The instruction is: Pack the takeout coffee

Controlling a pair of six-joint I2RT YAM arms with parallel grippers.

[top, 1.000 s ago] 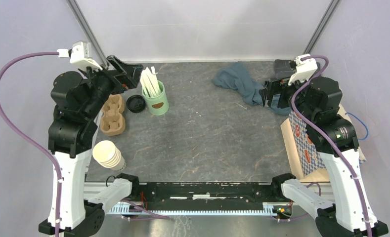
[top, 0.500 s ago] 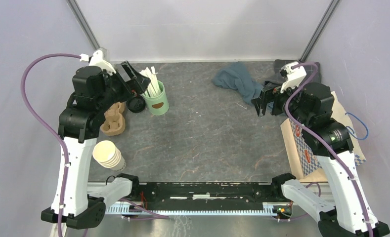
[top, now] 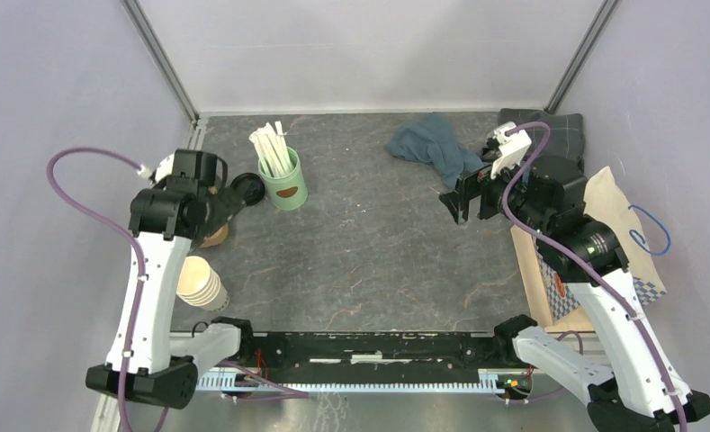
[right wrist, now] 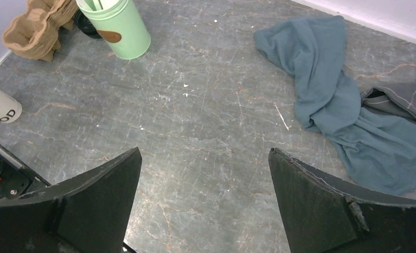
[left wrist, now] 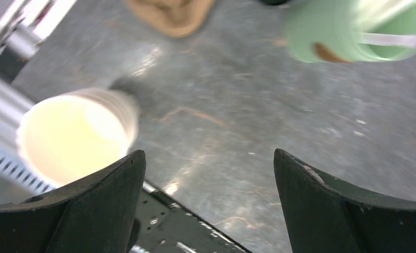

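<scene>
The left arm has folded down and drawn in toward its base, and the right arm has moved only a little and is still beside the blue cloth (top: 427, 144). Neither carries anything. The left gripper (left wrist: 208, 158) has its fingers spread wide over bare stone, and the right gripper (right wrist: 204, 153) is likewise apart and empty, so the grasp is judged not yet begun and both arms look to be lining up for it. A loose black cup lid lies flat just left of the mint-green mug, with the brown cup carrier (top: 211, 236) close on its far side from the mug. From the left wrist, the mug sits at the upper right and the stack of cream cups (left wrist: 74, 137) at the left, nearer than the mug; the lid shows only as a dark sliver at the top edge, so that gripper points short of it. From the right wrist, the lid peeks out behind the mug, well apart from that gripper, making the left arm the likelier one to reach it.
</scene>
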